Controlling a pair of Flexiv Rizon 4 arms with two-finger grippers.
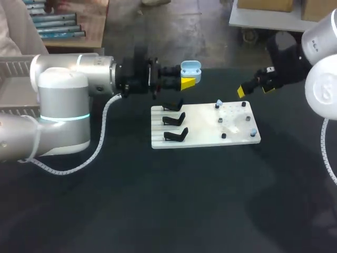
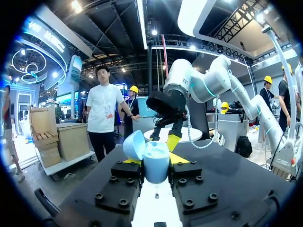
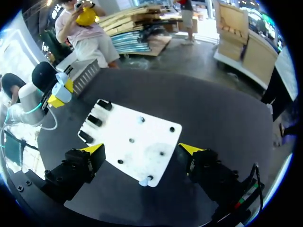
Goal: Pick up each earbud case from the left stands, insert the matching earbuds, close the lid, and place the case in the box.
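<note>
Head view: left pincer [image 1: 188, 80] grips the open case [image 1: 190, 67] aloft behind the board [image 1: 200, 124]. Left wrist view: lid [image 2: 134, 144] gapes; hold it level. Right wrist view: right pincer [image 3: 142, 151] spread wide, empty; centre it over an earbud [image 3: 143, 182] first.

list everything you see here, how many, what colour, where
earbud case: 1, light blue, lid open, held above the table behind the board
board: 1, white, middle of the table
stands: 3, black, empty, board's left side
earbuds: 2, light blue, board's right side
pegs: several, dark, board's right side
table: 1, black
left gripper: shut on the earbud case
right gripper: open, empty, near the board's far right corner
</note>
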